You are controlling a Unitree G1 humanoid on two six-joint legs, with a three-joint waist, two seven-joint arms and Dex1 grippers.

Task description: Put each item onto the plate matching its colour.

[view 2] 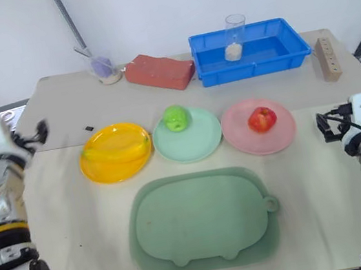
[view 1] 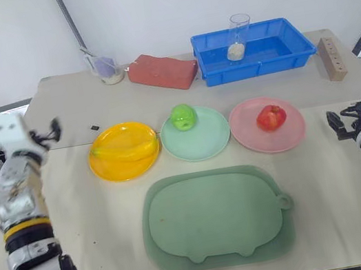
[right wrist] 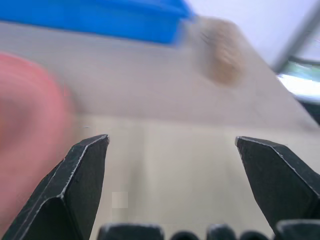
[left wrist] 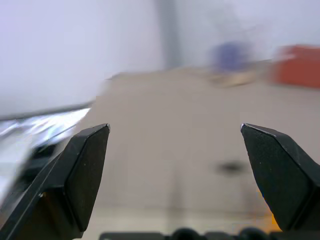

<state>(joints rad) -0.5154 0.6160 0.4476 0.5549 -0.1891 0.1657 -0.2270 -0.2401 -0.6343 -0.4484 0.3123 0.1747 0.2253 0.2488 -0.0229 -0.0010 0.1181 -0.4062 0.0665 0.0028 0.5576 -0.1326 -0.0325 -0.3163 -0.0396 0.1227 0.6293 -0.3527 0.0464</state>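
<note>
1. Both sets of jaws stand wide apart and grip nothing: the left gripper (left wrist: pixel 175 150) has bare table between its fingers, and so does the right gripper (right wrist: pixel 172 160).
2. The left gripper sits out at the far left edge of the table (view 1: pixel 76 216), well apart from every plate; the right gripper (view 1: pixel 336 125) hangs at the right edge, near the pink plate (view 1: pixel 250 133) but not touching it.
3. The yellow banana (view 1: pixel 127 149) lies across the yellow plate (view 1: pixel 107 172), leftmost in the row.
4. The green apple (view 1: pixel 183 117) rests on the far part of the mint green plate (view 1: pixel 200 147), the middle one.
5. The red apple (view 1: pixel 270 118) sits on the pink plate, at the right end.
6. On the near side of the three plates lies the pig-shaped green tray (view 1: pixel 216 216), with nothing on it.
7. At the far side: a blue bin (view 1: pixel 254 59) holding a clear cup (view 1: pixel 238 37), a red brick (view 1: pixel 162 71) to its left, and a wooden block (view 1: pixel 332 58) to its right.
</note>
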